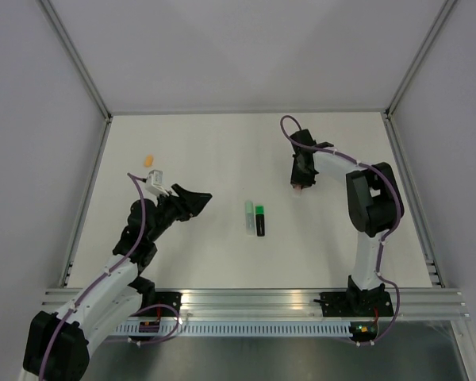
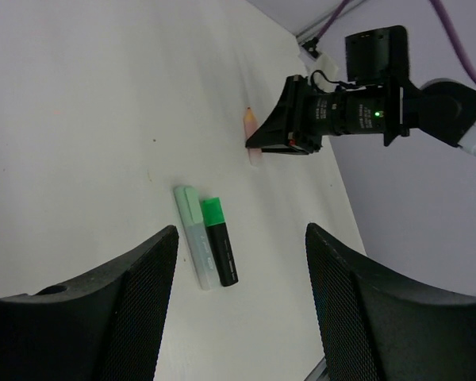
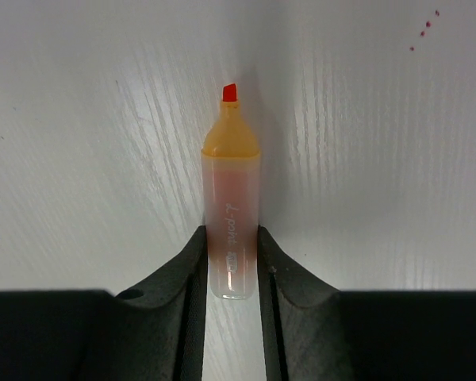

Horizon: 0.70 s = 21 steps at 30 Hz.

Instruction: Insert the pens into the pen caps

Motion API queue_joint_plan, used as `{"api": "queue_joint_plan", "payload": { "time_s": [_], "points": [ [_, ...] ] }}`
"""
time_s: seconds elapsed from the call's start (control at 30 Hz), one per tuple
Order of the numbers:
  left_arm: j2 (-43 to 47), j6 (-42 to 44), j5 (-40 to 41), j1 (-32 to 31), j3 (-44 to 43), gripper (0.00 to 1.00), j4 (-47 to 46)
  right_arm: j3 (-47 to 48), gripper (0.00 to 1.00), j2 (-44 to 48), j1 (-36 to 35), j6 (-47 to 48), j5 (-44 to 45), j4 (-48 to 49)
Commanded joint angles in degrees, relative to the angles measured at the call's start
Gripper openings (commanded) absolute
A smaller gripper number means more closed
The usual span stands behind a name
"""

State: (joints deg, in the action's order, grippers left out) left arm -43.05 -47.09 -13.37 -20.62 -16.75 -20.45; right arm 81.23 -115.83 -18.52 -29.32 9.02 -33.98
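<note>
Salmon orange pen [image 3: 231, 214]: uncapped, pinched at rear by right gripper [image 3: 231, 262], far right. Orange cap [image 1: 148, 159]: far left, well apart. Left gripper [image 2: 238, 302]: wide, empty. Risk: pen pivots in rear grip, tip misaligns.

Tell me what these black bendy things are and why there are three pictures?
They are two robot arms bolted to a white table. One picture looks down from above; the other two come from little cameras on each wrist. The right end effector is squeezing an orange marker with its tip bare. The left end effector is open and holds nothing. In the middle lie a mint marker and a black-and-green marker, side by side. A tiny orange cap sits far off on the left.
</note>
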Motion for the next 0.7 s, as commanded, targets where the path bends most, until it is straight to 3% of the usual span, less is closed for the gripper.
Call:
{"api": "queue_joint_plan", "payload": {
  "time_s": [0.0,0.07,0.2,0.3,0.4,0.6,0.67],
  "points": [
    [-4.1,-1.3,3.1,0.1,-4.7,0.71,5.2,-3.2,0.0,4.1,0.1,3.0,-1.1,2.2],
    [-7.6,-0.9,3.1,0.5,-8.4,0.7,7.3,-2.3,0.0,6.3,0.2,5.3,1.3,2.8],
    [-18.3,-2.3,3.5,2.2,-15.0,0.7,12.5,-3.5,0.0,11.1,0.2,6.4,-4.5,6.9],
    [-25.8,-5.5,1.5,6.8,-20.1,0.69,17.0,-6.5,0.0,16.4,0.1,6.6,-7.6,10.2],
    [-30.2,-7.6,2.2,12.3,-29.4,0.68,26.3,-12.9,0.0,23.0,0.1,5.4,-10.7,13.2],
    [-35.1,-17.1,4.0,22.6,-37.7,0.67,39.3,-26.1,0.0,40.6,-0.9,1.0,-19.8,23.3],
    [-37.4,-12.1,4.6,25.2,-40.5,0.67,38.4,-31.4,0.0,47.3,-1.3,-1.1,-24.8,26.5]
  ]
}}
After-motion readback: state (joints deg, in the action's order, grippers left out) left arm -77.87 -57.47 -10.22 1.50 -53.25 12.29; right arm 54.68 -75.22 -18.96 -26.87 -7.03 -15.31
